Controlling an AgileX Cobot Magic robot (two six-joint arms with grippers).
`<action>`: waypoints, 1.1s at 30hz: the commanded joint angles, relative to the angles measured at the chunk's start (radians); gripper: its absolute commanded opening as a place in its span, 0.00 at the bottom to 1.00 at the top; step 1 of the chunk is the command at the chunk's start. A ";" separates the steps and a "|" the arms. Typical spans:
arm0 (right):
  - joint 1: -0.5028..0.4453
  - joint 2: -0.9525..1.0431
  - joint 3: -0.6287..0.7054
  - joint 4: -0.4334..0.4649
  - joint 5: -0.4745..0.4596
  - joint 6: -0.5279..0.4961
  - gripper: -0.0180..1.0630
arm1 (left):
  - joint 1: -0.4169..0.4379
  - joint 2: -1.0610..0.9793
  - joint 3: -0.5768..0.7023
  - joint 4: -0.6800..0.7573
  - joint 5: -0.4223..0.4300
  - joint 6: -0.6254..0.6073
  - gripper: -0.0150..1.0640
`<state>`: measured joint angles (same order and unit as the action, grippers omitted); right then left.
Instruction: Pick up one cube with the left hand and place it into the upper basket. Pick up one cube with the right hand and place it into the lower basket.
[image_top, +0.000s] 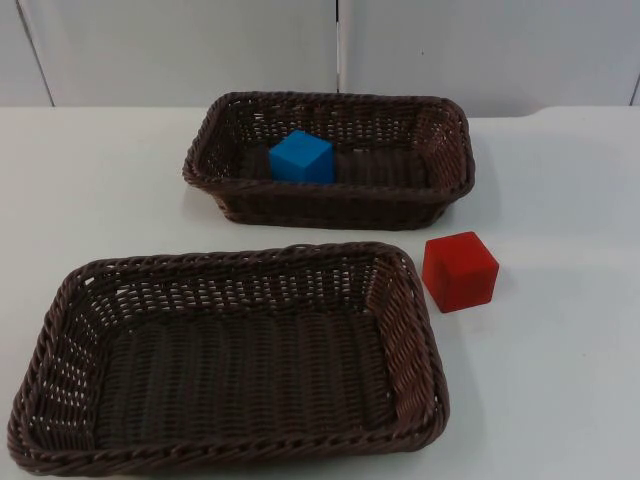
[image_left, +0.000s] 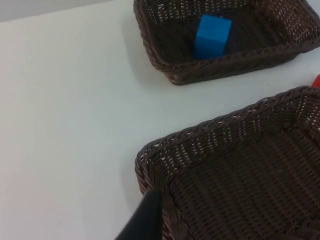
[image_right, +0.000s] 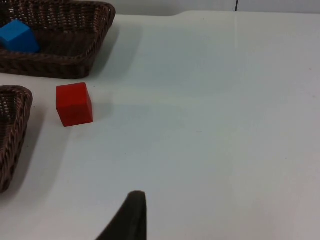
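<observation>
- We judge the step in hand to be the right arm's pick: the red cube (image_top: 460, 271) sits on the white tabletop (image_top: 560, 340), just beside the right rim of the lower basket (image_top: 412, 330) and below the near right corner of the upper basket (image_top: 330, 205), touching neither.
- To do it well, we would bring the right end effector (image_right: 131, 215) down squarely over the cube, with its fingers on two opposite flat faces. The face nearest the lower basket has little room beside it, so we would favour the faces that leave the wicker clear.
- Once lifted, the cube needs enough height to pass the basket's raised rim before we release it over the woven floor.
- One dark fingertip of the right end effector shows above bare tabletop, well apart from the cube; we cannot tell whether its fingers are apart or together.
- The left end effector (image_left: 147, 220) hangs by the corner of the lower basket. Its state we cannot tell either, and nothing visible is held.
- The upper basket holds the blue cube (image_top: 301, 157), resting on its floor left of centre, so the left arm's share looks done.
- The lower basket has nothing in it.
</observation>
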<state>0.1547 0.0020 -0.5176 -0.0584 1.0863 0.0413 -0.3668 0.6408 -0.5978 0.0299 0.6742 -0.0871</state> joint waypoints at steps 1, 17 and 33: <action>-0.006 -0.002 0.002 0.005 -0.007 -0.006 0.98 | -0.004 -0.008 0.005 0.006 0.003 -0.008 0.86; -0.006 0.086 -0.011 0.012 -0.021 -0.008 0.98 | -0.004 -0.007 0.005 0.002 0.005 -0.008 0.86; -0.006 0.504 -0.096 0.014 -0.180 -0.008 0.98 | -0.004 -0.007 0.005 -0.008 0.009 -0.008 0.86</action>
<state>0.1547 0.4484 -0.6058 -0.0523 0.9443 0.0413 -0.3668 0.6408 -0.5978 0.0299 0.6761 -0.0871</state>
